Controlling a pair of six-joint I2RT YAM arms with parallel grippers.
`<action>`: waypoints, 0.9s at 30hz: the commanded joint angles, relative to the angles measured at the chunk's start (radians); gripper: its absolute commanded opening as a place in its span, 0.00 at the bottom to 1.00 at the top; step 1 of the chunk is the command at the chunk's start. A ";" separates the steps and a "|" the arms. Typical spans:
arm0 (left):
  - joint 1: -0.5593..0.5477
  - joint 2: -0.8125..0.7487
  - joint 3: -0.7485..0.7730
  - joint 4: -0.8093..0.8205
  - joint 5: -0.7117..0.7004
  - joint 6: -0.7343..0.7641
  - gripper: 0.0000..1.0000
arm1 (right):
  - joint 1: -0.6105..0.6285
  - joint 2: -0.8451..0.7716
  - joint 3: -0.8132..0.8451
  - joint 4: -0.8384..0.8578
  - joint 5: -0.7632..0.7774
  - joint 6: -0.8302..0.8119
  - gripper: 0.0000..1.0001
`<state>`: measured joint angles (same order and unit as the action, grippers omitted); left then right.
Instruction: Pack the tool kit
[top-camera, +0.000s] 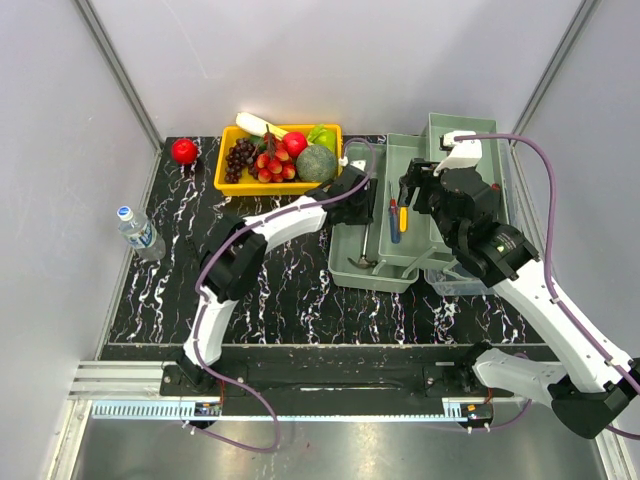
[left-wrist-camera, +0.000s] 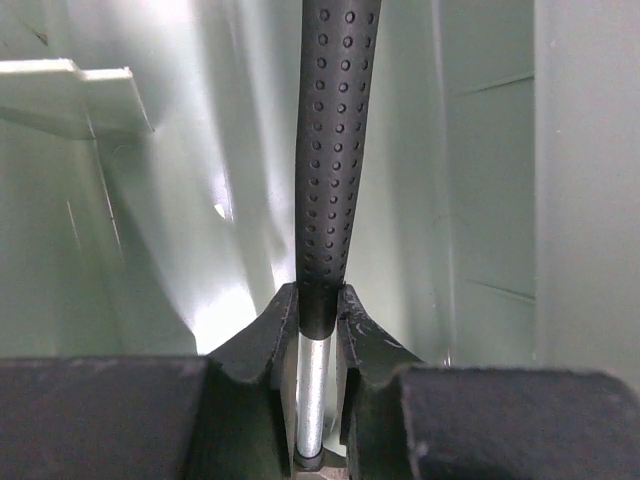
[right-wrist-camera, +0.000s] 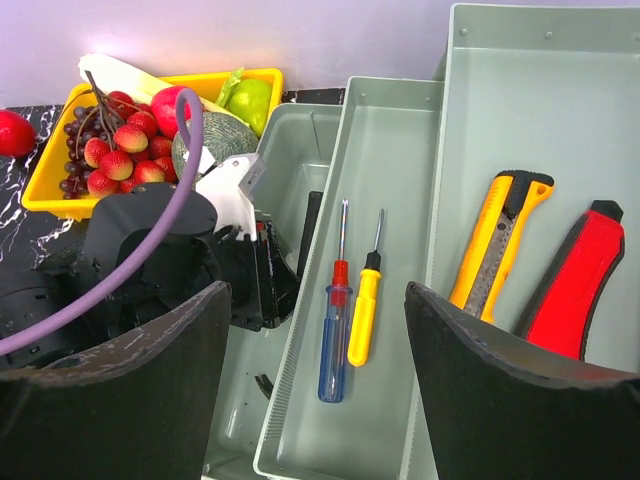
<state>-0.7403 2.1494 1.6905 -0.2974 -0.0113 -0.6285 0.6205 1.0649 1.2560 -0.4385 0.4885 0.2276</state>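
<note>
The grey-green toolbox (top-camera: 412, 160) stands open at the table's right, its trays fanned out. My left gripper (top-camera: 360, 203) is down in the deep left compartment (left-wrist-camera: 500, 200), shut on a hammer's black dimpled handle (left-wrist-camera: 335, 150) where it meets the steel shaft (left-wrist-camera: 313, 390). The hammer head (top-camera: 362, 262) lies at the near end. My right gripper (right-wrist-camera: 320, 370) is open and empty above the middle tray (right-wrist-camera: 390, 170), which holds a blue-and-red screwdriver (right-wrist-camera: 335, 330) and a yellow screwdriver (right-wrist-camera: 365, 305). The far tray holds a yellow utility knife (right-wrist-camera: 495, 240) and a red-handled tool (right-wrist-camera: 575, 285).
A yellow tray of fruit (top-camera: 225, 182) stands just left of the toolbox at the back. A red apple (top-camera: 184, 150) lies at the back left corner. A water bottle (top-camera: 138, 232) stands at the left edge. Grey walls close in on both sides.
</note>
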 joint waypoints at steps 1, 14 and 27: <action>-0.013 0.046 0.050 -0.012 -0.082 -0.023 0.01 | -0.002 -0.022 -0.003 0.024 0.027 -0.013 0.76; -0.013 -0.035 0.061 -0.039 -0.087 -0.028 0.60 | -0.004 -0.029 -0.012 0.024 0.030 -0.011 0.76; -0.013 -0.194 -0.049 0.056 -0.107 0.003 0.03 | -0.002 -0.016 -0.010 0.029 0.024 -0.014 0.76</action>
<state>-0.7628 2.0399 1.6428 -0.3065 -0.0860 -0.6384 0.6205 1.0561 1.2415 -0.4385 0.4889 0.2241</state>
